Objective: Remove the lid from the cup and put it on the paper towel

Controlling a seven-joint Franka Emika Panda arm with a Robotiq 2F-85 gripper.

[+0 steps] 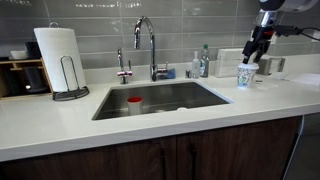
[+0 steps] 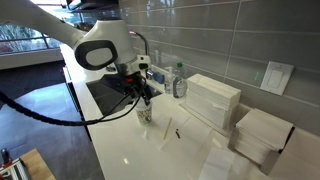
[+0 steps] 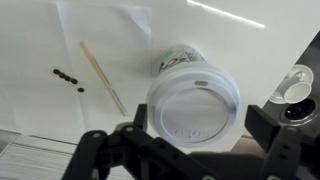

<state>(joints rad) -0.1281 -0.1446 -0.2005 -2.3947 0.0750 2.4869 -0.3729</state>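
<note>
**Wrist and exterior views.** The gripper [image 3: 195, 135] is hanging directly over the cup [image 1: 245, 76] on the countertop [image 1: 60, 120]. Its jaws are standing spread to either side of the lid [image 3: 192, 105]. The lid is sitting on the cup's rim, just beneath the fingertips. A wooden stick [image 3: 101, 76] and a paper towel [image 3: 105, 25] are lying beyond the cup, off to one side of the gripper.

Blurred, edge-cropped claw [image 3: 198, 122]; cup [image 3: 175, 58] mostly hidden beneath lid [image 3: 193, 105]
</note>
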